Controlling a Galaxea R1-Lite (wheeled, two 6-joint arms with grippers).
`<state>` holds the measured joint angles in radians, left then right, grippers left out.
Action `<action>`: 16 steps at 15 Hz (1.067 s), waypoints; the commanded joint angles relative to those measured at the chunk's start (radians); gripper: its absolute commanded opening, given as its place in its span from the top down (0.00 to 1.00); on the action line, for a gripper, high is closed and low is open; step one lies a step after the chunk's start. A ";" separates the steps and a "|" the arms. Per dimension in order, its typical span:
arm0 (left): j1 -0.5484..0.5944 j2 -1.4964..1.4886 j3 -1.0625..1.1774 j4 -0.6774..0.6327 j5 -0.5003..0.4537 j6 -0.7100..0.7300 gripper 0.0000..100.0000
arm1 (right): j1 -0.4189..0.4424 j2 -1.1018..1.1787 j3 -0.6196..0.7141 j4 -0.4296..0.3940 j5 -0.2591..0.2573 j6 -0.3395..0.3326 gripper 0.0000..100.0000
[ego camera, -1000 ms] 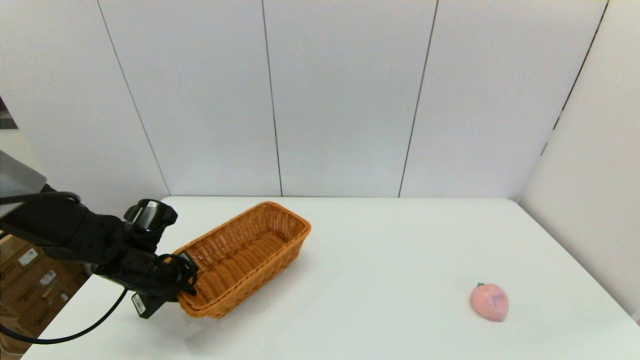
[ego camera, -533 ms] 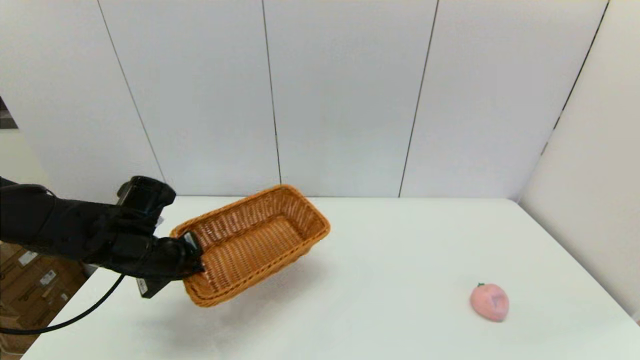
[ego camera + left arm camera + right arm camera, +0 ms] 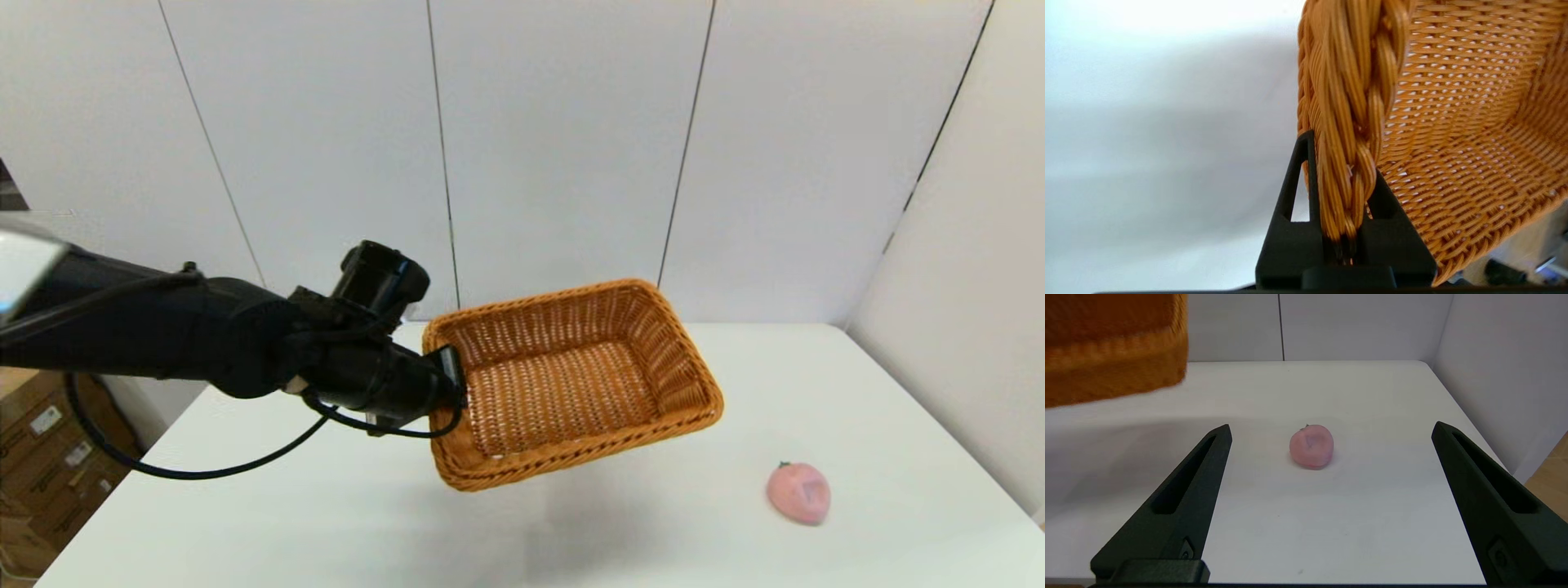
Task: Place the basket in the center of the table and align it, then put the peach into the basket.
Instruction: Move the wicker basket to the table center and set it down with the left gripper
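Wicker basket [image 3: 571, 384] airborne, left gripper [image 3: 447, 384] clamped on its rim | not yet set down on table [image 3: 245, 523] | peach [image 3: 798, 492] untouched | right gripper [image 3: 1331, 498] spread wide, idle.

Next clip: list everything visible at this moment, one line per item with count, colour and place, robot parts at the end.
Rectangular woven wicker basket: one, orange-brown, held above the table near its middle, tilted, empty.
Small rounded toy peach: one, pale pink with a darker patch and green stem tip, on the table at the robot's near right, apart from the basket.
Large white table: one, white, fills the foreground.
Wall panels: white, behind the table.
Cardboard boxes: brown, on the floor left of the table.
Left gripper: one, black, shut on the basket's braided rim at its short end.
Right gripper: one, black, open, well above the table's near edge, facing the peach; out of the head view.
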<state>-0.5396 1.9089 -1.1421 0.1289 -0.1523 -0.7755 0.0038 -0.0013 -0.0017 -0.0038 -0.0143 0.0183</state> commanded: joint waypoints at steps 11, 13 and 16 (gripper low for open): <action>-0.045 0.150 0.116 -0.054 -0.018 0.047 1.00 | 0.001 0.001 0.000 -0.001 -0.001 0.000 0.00; -0.043 0.150 0.131 -0.060 -0.047 0.047 1.00 | 0.001 0.001 0.000 -0.001 -0.001 0.000 0.00; -0.043 0.148 0.133 -0.063 -0.050 0.047 1.00 | 0.001 0.001 0.000 -0.001 -0.001 0.000 0.00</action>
<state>-0.5834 2.0596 -1.0121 0.0672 -0.2011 -0.7245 0.0038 -0.0013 -0.0017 -0.0043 -0.0153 0.0181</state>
